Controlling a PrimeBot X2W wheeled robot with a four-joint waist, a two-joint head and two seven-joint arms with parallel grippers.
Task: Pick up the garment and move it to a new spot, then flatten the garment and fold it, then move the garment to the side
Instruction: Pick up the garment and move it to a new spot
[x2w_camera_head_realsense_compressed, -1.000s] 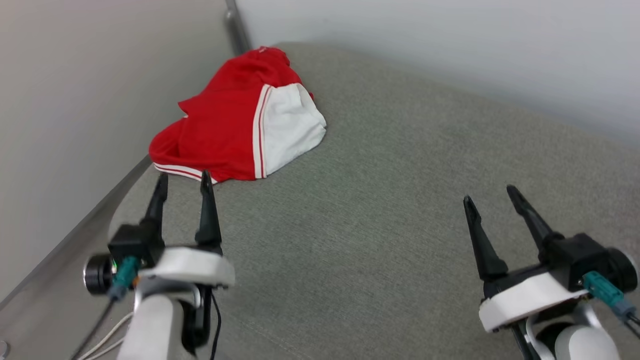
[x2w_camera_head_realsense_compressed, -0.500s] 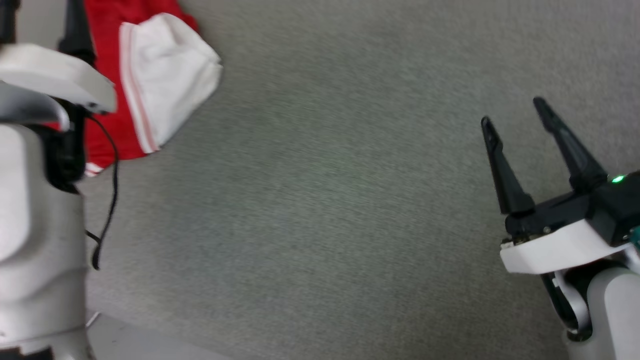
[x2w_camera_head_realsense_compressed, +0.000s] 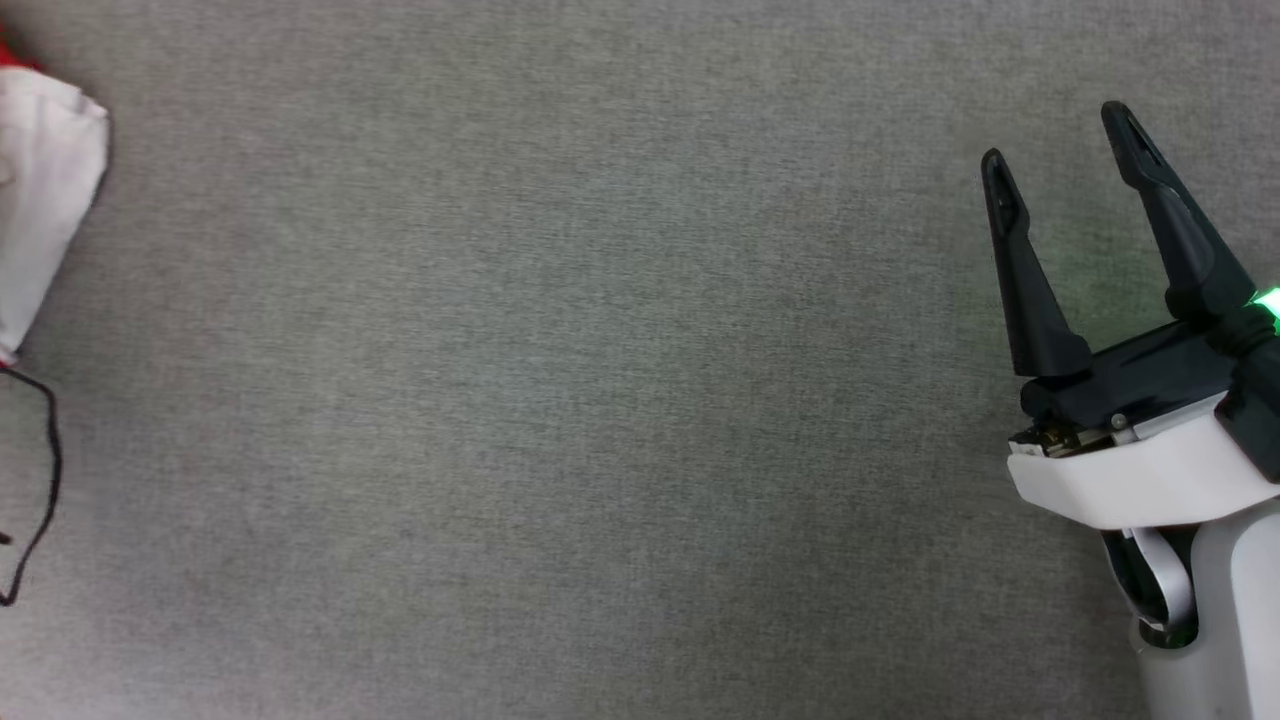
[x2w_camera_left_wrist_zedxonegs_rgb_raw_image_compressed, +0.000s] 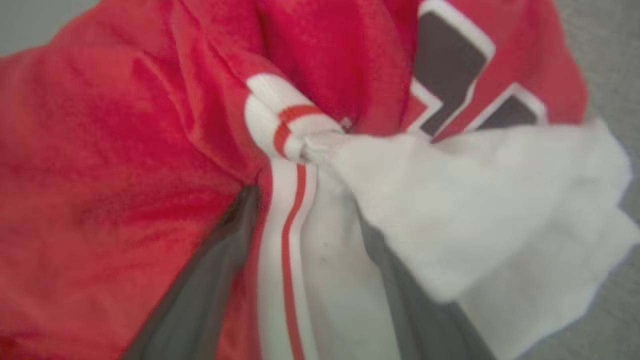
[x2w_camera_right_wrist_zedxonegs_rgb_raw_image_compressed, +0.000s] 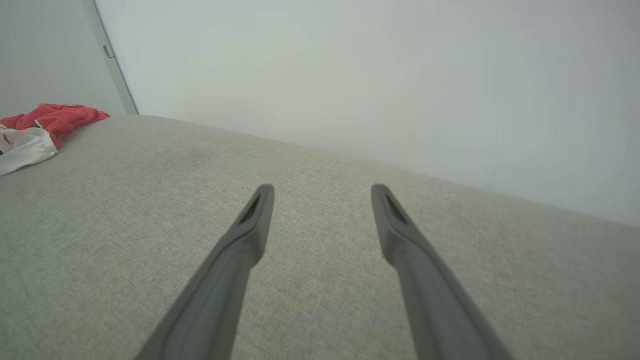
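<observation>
Hovering over grey upholstery (x2w_camera_head_realsense_compressed: 600, 400), my right jaws gape wide, empty. The garment (x2w_camera_left_wrist_zedxonegs_rgb_raw_image_compressed: 125, 175) lies well to their left, bunched over my left jaws; those are open too, not gripping.

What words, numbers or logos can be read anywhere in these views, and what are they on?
No text can be read in full.
On the red garment, left wrist view: the print shows black, white-outlined pieces of characters, cut off by folds; unreadable.
Same garment, right wrist view: a dark speck of print, too small to read.
</observation>
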